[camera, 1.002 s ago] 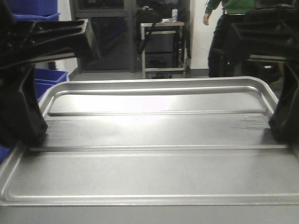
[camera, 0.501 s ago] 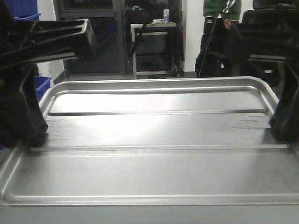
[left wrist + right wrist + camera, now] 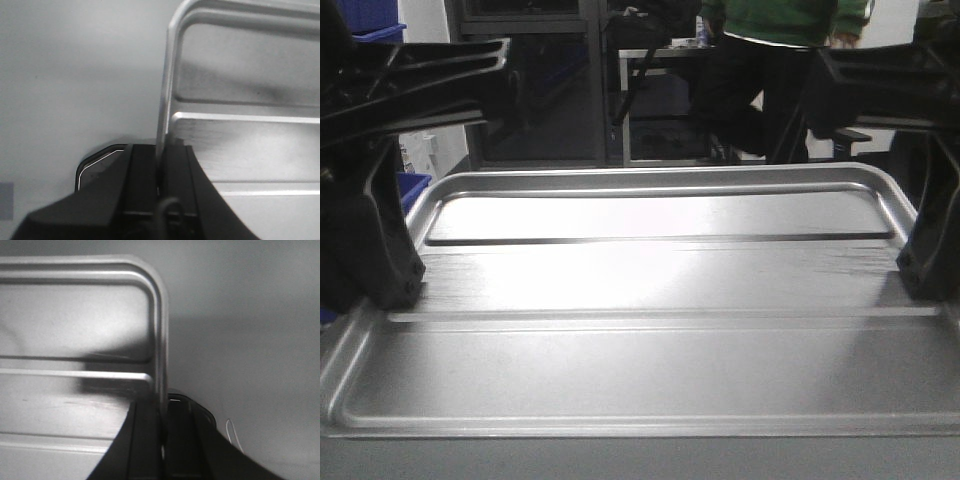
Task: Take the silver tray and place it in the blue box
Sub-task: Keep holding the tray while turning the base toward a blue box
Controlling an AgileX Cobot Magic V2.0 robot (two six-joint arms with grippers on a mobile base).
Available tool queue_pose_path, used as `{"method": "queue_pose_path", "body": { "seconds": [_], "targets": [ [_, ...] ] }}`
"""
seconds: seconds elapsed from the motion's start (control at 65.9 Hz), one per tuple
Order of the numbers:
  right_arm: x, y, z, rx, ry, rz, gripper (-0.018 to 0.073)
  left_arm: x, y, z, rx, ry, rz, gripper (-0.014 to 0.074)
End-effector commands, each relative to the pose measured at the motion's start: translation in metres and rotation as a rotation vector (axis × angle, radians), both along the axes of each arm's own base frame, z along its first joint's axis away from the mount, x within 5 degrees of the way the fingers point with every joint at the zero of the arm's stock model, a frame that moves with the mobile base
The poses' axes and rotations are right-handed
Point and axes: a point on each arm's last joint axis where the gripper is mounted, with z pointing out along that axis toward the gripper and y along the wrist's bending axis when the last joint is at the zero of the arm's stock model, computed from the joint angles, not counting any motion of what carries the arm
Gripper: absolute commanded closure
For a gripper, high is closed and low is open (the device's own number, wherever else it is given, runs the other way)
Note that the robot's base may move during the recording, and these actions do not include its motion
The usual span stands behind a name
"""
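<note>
The silver tray [image 3: 640,330] fills the front view, held level and lifted between my two arms, its two long ridges running across. My left gripper [image 3: 380,285] is shut on the tray's left rim; the left wrist view shows the rim [image 3: 162,120] pinched between the black fingers [image 3: 145,175]. My right gripper [image 3: 925,270] is shut on the right rim; in the right wrist view the rim [image 3: 160,340] runs down between the fingers [image 3: 147,440]. The blue box for the tray is not identifiable here: only blue crate edges show at the far left.
Blue crates [image 3: 412,188] stand at the far left behind the tray, with another stacked higher [image 3: 370,18]. A person in a green top and dark trousers [image 3: 775,70] stands straight ahead beside a metal rack [image 3: 660,110]. Grey floor [image 3: 75,75] lies below the tray.
The background has shifted behind the tray: the blue crates slid left and mostly out of view, and the person now looms larger at the centre. Both grips on the tray are unchanged.
</note>
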Motion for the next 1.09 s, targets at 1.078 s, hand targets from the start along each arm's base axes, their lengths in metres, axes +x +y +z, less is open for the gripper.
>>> {"method": "queue_pose_path", "body": {
  "seconds": [1.078],
  "targets": [
    [0.0023, -0.0038, 0.011, -0.013, -0.05, 0.007, 0.0508, 0.0015, 0.001, 0.0136, -0.043, -0.05, 0.0, 0.07]
  ]
}}
